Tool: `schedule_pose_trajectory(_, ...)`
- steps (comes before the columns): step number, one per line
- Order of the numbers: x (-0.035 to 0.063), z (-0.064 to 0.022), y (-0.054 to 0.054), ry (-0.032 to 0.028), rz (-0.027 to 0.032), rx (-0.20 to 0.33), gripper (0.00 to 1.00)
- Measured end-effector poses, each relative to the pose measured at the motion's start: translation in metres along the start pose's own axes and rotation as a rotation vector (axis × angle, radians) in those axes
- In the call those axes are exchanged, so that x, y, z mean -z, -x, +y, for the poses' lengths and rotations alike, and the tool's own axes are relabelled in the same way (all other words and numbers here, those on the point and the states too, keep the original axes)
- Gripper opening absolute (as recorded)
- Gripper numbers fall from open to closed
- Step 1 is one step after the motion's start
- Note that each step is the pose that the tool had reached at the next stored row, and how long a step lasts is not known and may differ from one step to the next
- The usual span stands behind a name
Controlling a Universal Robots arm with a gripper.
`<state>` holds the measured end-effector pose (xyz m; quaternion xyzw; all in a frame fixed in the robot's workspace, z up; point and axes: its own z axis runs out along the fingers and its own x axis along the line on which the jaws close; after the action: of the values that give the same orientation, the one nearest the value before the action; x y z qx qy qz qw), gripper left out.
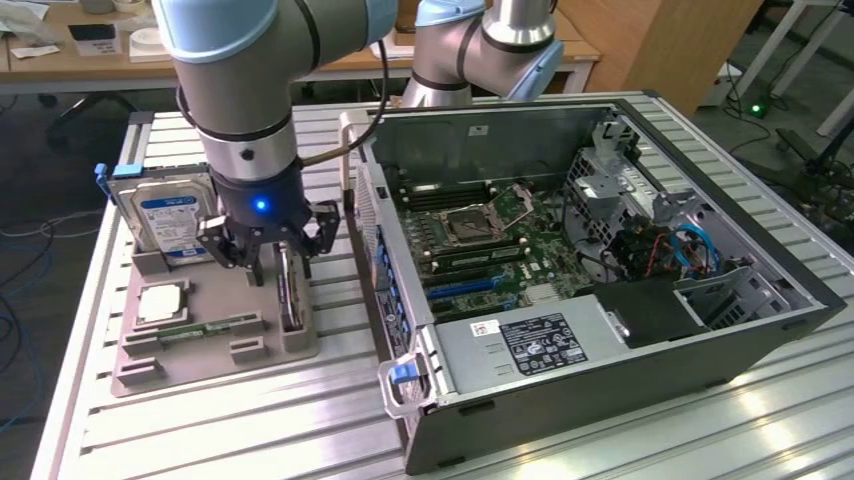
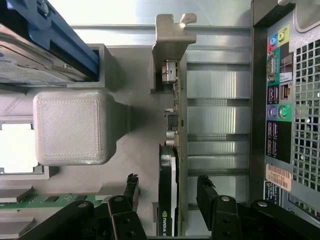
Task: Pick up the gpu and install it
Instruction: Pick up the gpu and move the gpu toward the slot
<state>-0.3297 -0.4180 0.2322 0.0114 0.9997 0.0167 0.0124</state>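
The gpu (image 1: 290,292) stands on its long edge in a slot of the grey printed tray (image 1: 150,372), on the side of the tray nearest the computer case (image 1: 601,250). In the wrist view the gpu (image 2: 168,200) appears edge-on, a thin dark card with its silvery metal bracket (image 2: 172,45) at the far end, away from the camera.

The claw (image 1: 274,262) hangs directly over the card with its jaws spread wide. One black finger (image 2: 131,192) sits on each side of the card's dark end, and a gap shows between each finger and the card, so the claw (image 2: 167,184) straddles the gpu without gripping it.

On the same tray, a hard drive (image 1: 167,215) with a blue-and-white label stands upright at the back. A square processor (image 1: 160,303) lies flat in front of it, and a narrow green memory stick (image 1: 207,328) lies just beside the processor.

The tray rests on a slatted aluminium surface (image 1: 200,430). The case lies open on its side toward the exterior view's right, with its motherboard (image 1: 487,245) exposed. Its rear port panel (image 2: 277,100) faces the tray.
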Motion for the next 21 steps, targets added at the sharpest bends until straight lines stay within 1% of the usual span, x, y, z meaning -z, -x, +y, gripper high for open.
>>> schedule_pose_trajectory(7,-0.0050,0.0055,0.000,0.0001,-0.0002,0.000,0.59)
schedule_pose_trajectory(17,-0.0191,0.0057,-0.001,0.0000,0.0000,0.000,0.59)
schedule_pose_trajectory(21,-0.0224,0.0056,-0.001,0.0000,0.0000,0.000,0.59)
